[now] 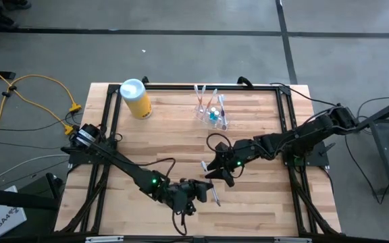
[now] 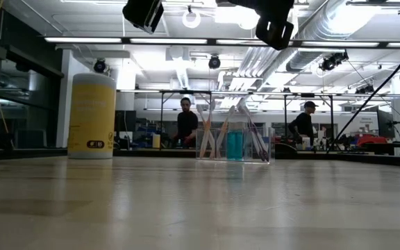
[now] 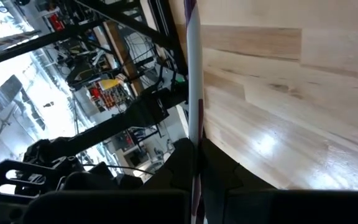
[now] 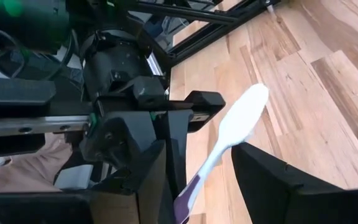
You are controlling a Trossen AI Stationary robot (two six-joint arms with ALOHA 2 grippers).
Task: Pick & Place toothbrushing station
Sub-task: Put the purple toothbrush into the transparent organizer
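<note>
My left gripper (image 1: 208, 191) is clamped on a toothbrush (image 4: 238, 127), its head between my right gripper's (image 1: 216, 169) spread fingers. The clear holder cup (image 1: 210, 108) stands well beyond them. A misaligned handover could drop it.

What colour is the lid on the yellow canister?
Pale blue. The canister carries its lid at the table's far left, clearest in the high view.

Near the one clear holder cup (image 1: 210, 111) stands one yellow canister (image 1: 136, 98). Between the two grippers (image 1: 201, 189) (image 1: 220, 170) is one toothbrush (image 1: 210, 183). Behind the cup, two people (image 2: 186, 121) (image 2: 302, 125).
</note>
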